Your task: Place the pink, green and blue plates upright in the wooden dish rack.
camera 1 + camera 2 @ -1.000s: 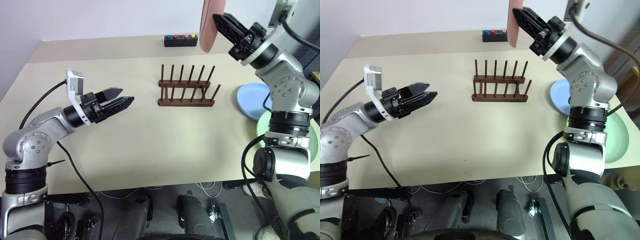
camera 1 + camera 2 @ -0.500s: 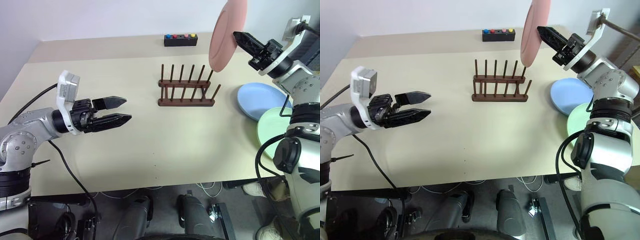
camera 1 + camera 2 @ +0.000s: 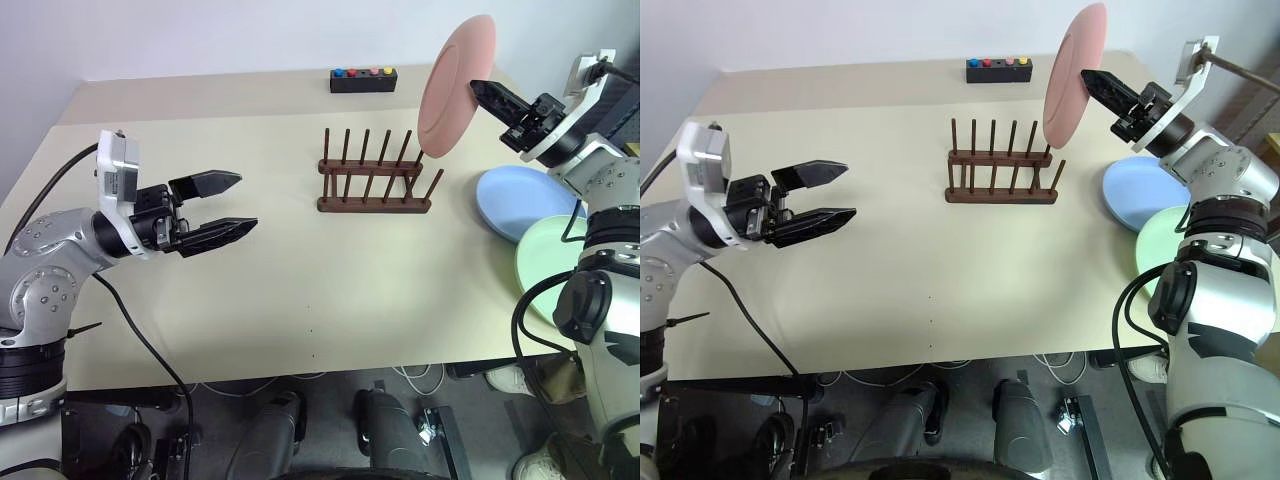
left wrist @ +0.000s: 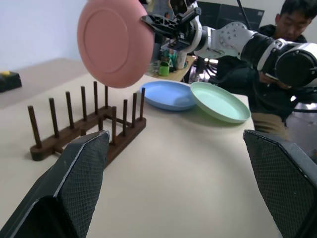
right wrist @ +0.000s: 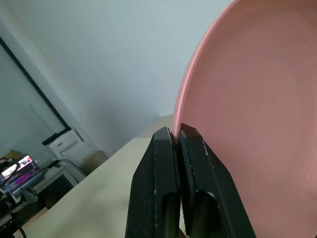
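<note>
The right pincer [image 5: 179, 136] pinches the rim of the pink plate [image 5: 257, 99] between its two black fingers [image 5: 153, 178], pressed close together. Beyond lie a pale bench [image 5: 99, 198], a light wall and a dark-framed window.

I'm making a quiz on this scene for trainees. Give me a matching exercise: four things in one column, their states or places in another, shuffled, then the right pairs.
Things:
1. pink plate
2. blue plate
3. rack
4. left gripper

States:
A. open, holding nothing
B. holds no plate, pegs bare
C. held upright by its rim in the right gripper, above the rack's right end
D. flat on the table, its near edge under the green plate

Pairs: 1-C, 2-D, 3-B, 4-A
</note>
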